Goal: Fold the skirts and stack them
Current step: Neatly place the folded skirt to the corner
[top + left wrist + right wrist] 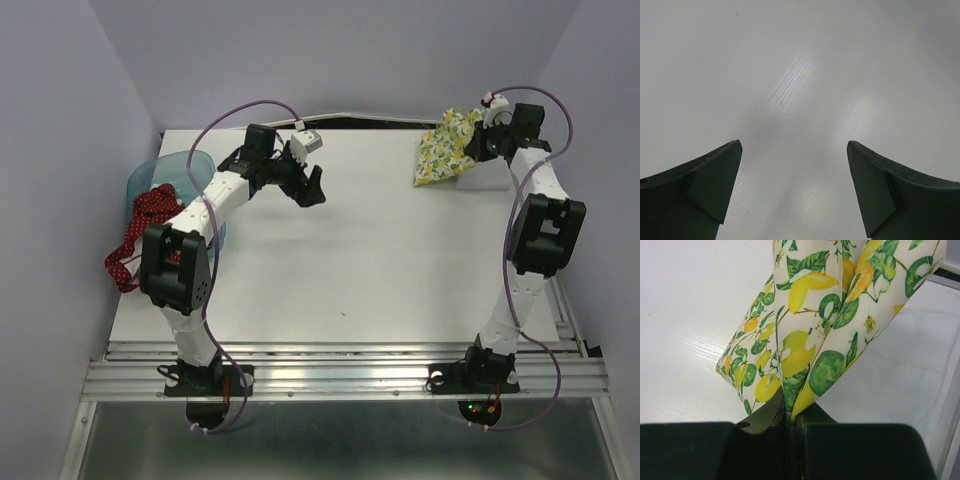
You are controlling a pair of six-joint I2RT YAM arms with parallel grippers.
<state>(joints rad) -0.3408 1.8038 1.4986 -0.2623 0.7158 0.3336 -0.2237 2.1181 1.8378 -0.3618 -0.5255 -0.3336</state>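
Holding: right gripper [792, 416] pinched tight on lemon skirt [810, 340], table's [380, 260] far-right corner.
Left gripper [794, 146]: spread wide, empty, table's far middle.

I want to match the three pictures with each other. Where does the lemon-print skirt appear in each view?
Top external: lemon-print skirt at the far right of the table, at the right gripper.
Left wrist: not in it; only table between the fingers of the open left gripper.
Right wrist: it fills centre and top, pinched by the shut right gripper.
Shared landmark: the white table, in all three.
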